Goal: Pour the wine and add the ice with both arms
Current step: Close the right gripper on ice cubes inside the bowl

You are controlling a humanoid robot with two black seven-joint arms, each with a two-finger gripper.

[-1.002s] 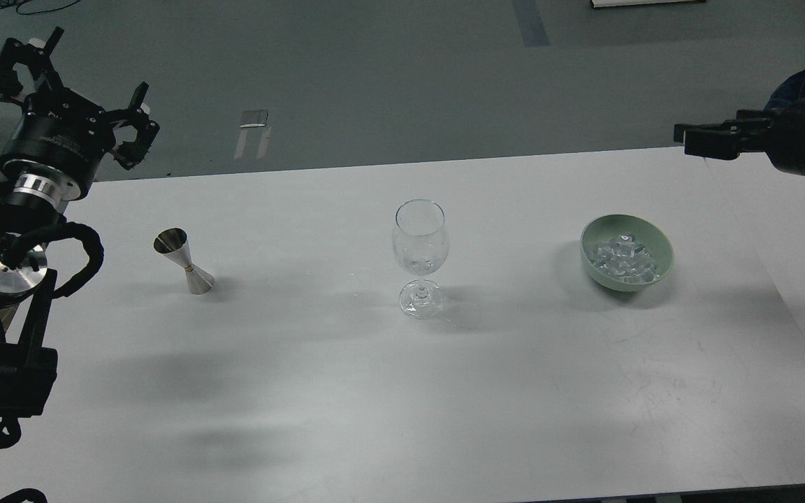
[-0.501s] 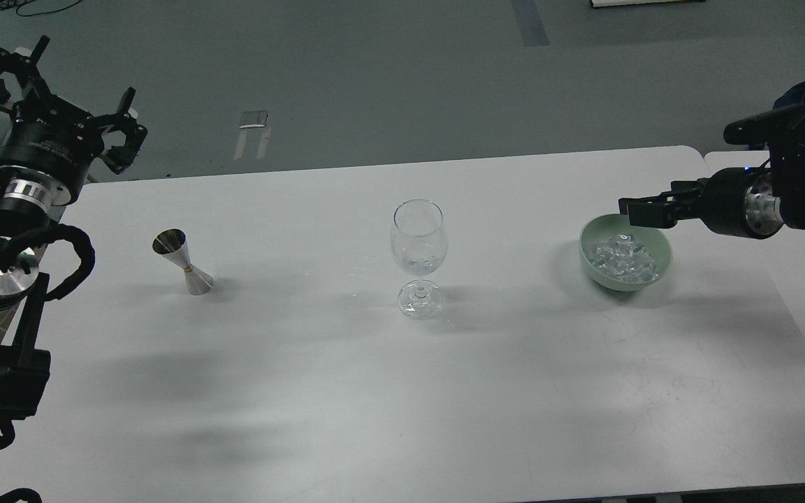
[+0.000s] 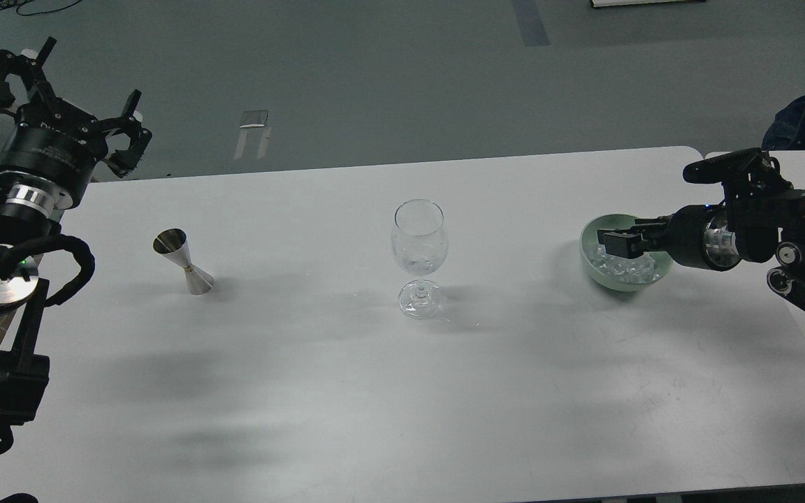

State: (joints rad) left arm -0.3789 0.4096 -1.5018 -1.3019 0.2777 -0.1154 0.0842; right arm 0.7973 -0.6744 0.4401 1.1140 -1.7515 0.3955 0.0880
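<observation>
Right claw [image 3: 615, 241] reaching into the green bowl [image 3: 592, 267] of ice [image 3: 629, 264] at the tabletop's [image 3: 374, 391] right, finger spacing indiscernible; left claw [image 3: 60, 91] spread above the far-left edge; pinch one cube squarely, then lift clear before crossing to the central wine glass [image 3: 420, 241]

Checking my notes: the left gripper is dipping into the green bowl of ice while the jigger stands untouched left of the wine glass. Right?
Not quite. The head view shows the right gripper at the green bowl of ice, not the left gripper, which is raised off the table. The jigger does stand left of the wine glass.
</observation>
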